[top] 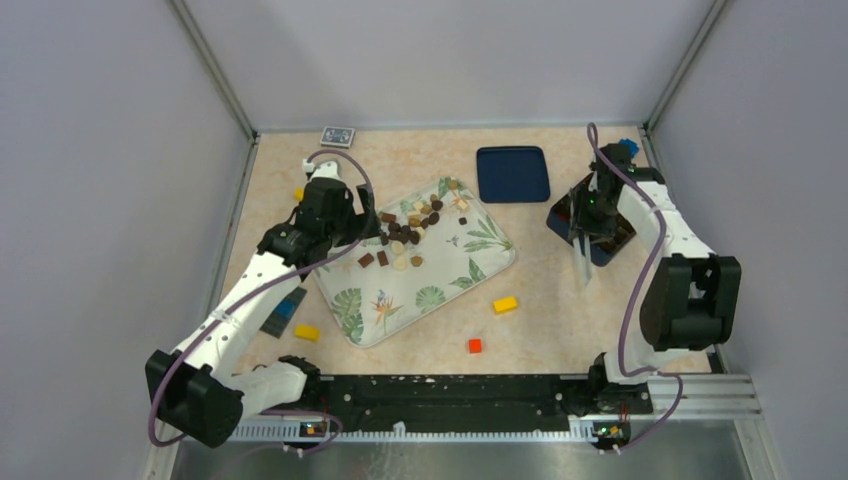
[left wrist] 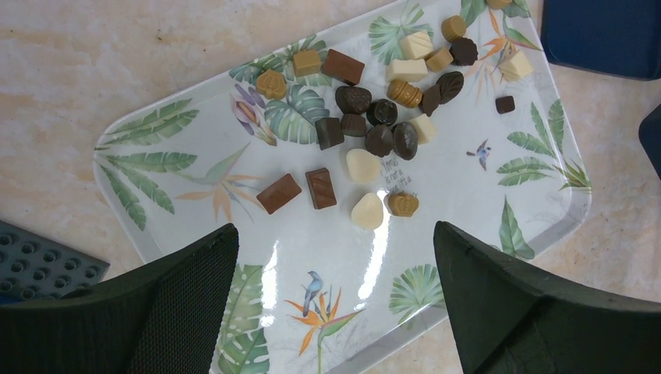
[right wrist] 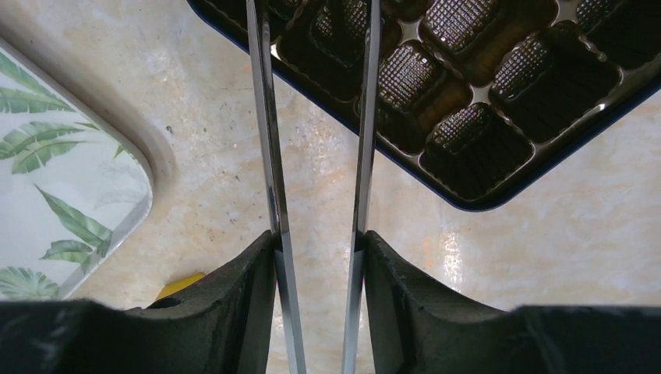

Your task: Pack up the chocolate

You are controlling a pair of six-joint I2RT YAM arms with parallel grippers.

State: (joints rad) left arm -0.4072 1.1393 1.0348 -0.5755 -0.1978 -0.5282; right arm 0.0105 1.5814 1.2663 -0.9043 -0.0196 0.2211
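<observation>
Your leaf-print tray (top: 440, 270) is lying mid-table, carrying the chocolate (left wrist: 374, 117) on its far-left part. Your left gripper (left wrist: 334, 234) is hovering over it, spread wide and empty. Your right gripper (right wrist: 319, 241) is pinching what seem to be tweezers (right wrist: 265, 117), their tips over the moulded box (right wrist: 468, 93) at right. A yellow brick (top: 505, 304) and a red brick (top: 474, 345) are sitting nearer.

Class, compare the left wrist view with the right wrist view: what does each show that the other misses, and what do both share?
Left wrist only: the chocolates, a blue lid and a grey baseplate. Right wrist only: a yellow brick and tweezers in the right gripper. Both: the leaf-print tray, the dark moulded box and the beige table.
</observation>
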